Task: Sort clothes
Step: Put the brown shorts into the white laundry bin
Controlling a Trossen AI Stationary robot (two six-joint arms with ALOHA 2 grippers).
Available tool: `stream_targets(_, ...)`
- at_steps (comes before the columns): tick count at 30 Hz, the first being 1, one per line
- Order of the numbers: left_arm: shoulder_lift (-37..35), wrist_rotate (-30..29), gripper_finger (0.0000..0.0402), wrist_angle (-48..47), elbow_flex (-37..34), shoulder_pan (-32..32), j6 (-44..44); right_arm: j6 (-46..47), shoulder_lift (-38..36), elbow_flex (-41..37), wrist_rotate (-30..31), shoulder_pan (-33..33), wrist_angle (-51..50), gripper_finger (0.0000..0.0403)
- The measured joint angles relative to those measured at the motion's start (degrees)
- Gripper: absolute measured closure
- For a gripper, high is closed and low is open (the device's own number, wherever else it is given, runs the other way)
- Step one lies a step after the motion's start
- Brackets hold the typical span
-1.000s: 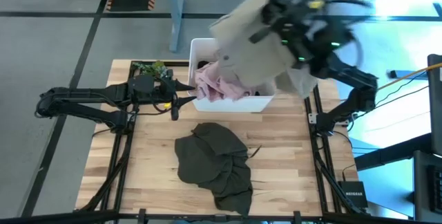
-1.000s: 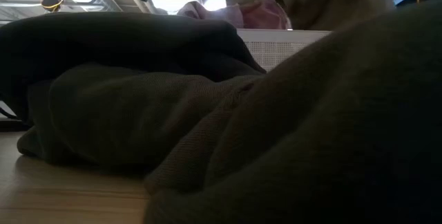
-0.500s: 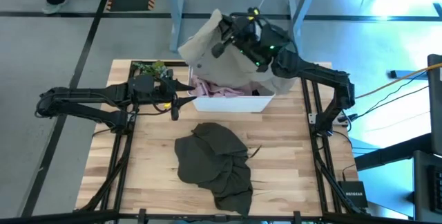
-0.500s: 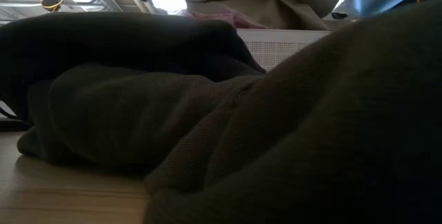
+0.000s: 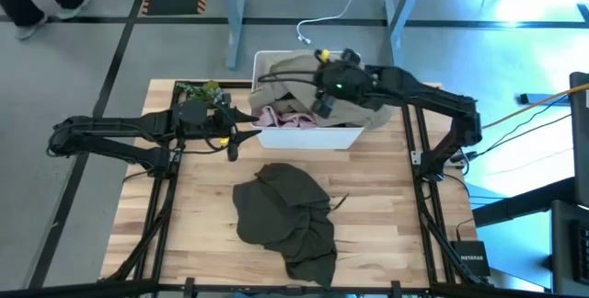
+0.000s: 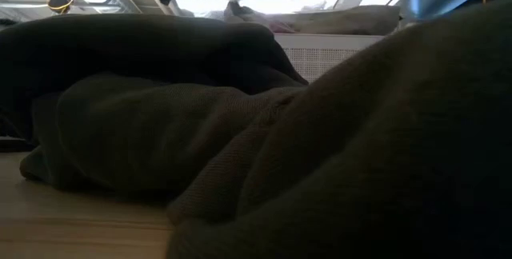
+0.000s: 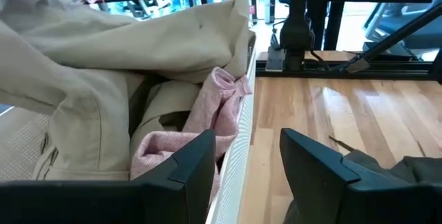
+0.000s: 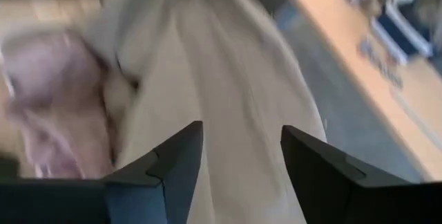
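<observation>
Hovering over the white bin at the far edge of the wooden table, right gripper with fingers spread apart and nothing between them, khaki-tan garment lying loose just beneath. Draping across the top of the bin, that khaki-tan garment, one fold spilling over the rim toward the right arm's side. Showing under it, pale pink garment bunched against the bin's near wall, touching the khaki cloth above. Lying crumpled on the bare boards nearer the front, well apart from the bin, dark olive green garment, filling almost all of the low view with dark folds. Waiting beside the bin's left end, left gripper held high over the table, fingers parted and empty, pointing along the bin's near wall with the pink and khaki cloth just ahead. Sitting at the table's far left corner, just behind the left arm's wrist, small green leafy plant. Standing beyond the table on the grey floor, a desk with blue-grey legs.
</observation>
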Motion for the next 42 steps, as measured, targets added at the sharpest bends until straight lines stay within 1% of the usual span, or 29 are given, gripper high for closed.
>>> stream_targets(4,0.0,0.0,0.0245,-0.2,0.0,0.0,-0.2,9.1,-3.1,-0.2,1.9,0.0,-13.0,0.0187)
stream_targets(7,0.0,0.0,0.0245,-0.3,0.0,0.0,-0.6,17.8,-5.5,-2.5,2.2,0.0,-20.5,0.0189)
stream_targets(11,0.0,0.0,0.0245,-0.2,0.0,0.0,-1.1,27.3,-6.8,-8.4,0.6,0.0,-25.8,0.0189)
stream_targets(13,0.0,0.0,0.0245,-0.2,0.0,0.0,-1.2,30.2,-7.0,-12.1,-0.2,0.0,-27.0,0.0189)
stream_targets(14,0.0,0.0,0.0245,-0.1,0.0,0.0,-1.2,30.7,-7.1,-14.1,0.3,0.0,-26.9,0.0189)
stream_targets(16,0.0,0.0,0.0245,0.1,0.0,0.0,-1.3,29.9,-6.9,-18.8,1.9,0.0,-24.1,0.0189)
stream_targets(17,0.0,0.0,0.0245,0.1,0.0,0.0,-1.3,28.4,-6.6,-21.0,2.1,0.0,-21.0,0.0189)
stream_targets(20,0.0,0.0,0.0245,0.8,0.0,0.0,-1.3,21.9,-6.1,-27.4,1.2,0.0,-7.1,0.019)
stream_targets(23,0.0,0.0,0.0245,1.9,0.0,0.0,-1.3,16.4,-5.3,-31.5,-2.0,0.0,8.6,0.019)
stream_targets(25,0.0,-0.1,0.0245,2.0,0.0,0.0,-1.3,14.3,-4.0,-32.7,-4.5,-0.1,15.8,0.019)
stream_targets(29,0.0,-0.1,0.0245,1.7,0.0,0.0,-1.3,11.8,-1.6,-32.8,-10.2,-0.6,22.7,0.019)
stream_targets(32,0.0,-0.1,0.0245,0.9,0.0,0.0,-1.3,9.6,-2.8,-32.1,-10.0,-0.3,23.8,0.019)
stream_targets(34,0.0,0.0,0.0245,1.0,0.0,0.0,-1.3,9.0,-3.6,-29.9,-9.5,0.7,20.5,0.019)
stream_targets(36,0.0,-0.1,0.0245,1.0,0.0,0.0,-1.3,9.3,-5.9,-25.5,-8.4,2.3,16.8,0.019)
stream_targets(39,0.0,-0.1,0.0245,1.0,0.0,0.0,-1.3,11.7,-9.7,-18.1,-3.7,5.8,8.5,0.019)
stream_targets(42,0.0,-0.1,0.0245,1.1,0.0,0.0,-1.3,17.1,-11.6,-13.4,-0.5,10.5,-0.7,0.019)
